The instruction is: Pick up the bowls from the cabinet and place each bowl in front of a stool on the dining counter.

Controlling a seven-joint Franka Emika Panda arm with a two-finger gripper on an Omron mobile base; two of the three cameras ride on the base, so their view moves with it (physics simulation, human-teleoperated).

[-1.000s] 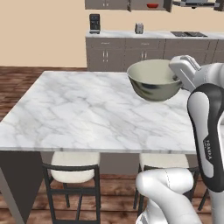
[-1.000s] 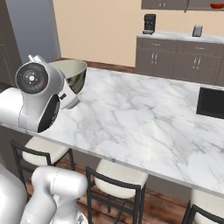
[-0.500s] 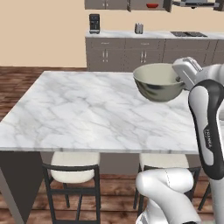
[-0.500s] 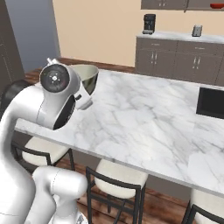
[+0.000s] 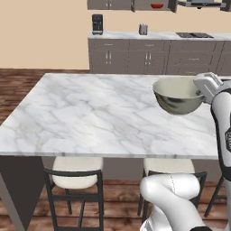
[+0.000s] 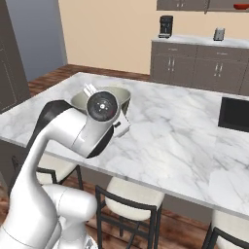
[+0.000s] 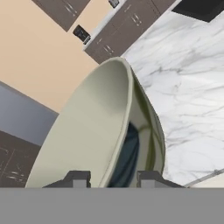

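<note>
My gripper point(image 5: 201, 89) is shut on the right rim of the pale grey-green bowl point(image 5: 177, 95), holding it upright a little above the right part of the dining counter point(image 5: 90, 113). In the hand view the bowl's rim point(image 7: 122, 113) runs between my two fingertips point(image 7: 80, 178). From the right base view the bowl point(image 6: 99, 93) sits partly hidden behind my wrist. The red bowl point(image 5: 157, 6) rests in the wall cabinet point(image 5: 113, 3) far behind, and it is seen again as the red bowl point(image 6: 241, 6). Two stools point(image 5: 76, 171) point(image 5: 169, 166) stand under the counter's near edge.
A dark rectangular inset point(image 6: 236, 114) lies in the counter's right side. Grey drawer cabinets point(image 5: 149, 56) with a coffee machine point(image 5: 97, 23) and a small appliance point(image 5: 143, 29) line the back wall. More stools point(image 6: 133, 194) stand along the near edge.
The arm has carried the grey-green bowl to the right and lower, closer to the counter's near edge. The grip has stayed the same and the cameras have not moved.
</note>
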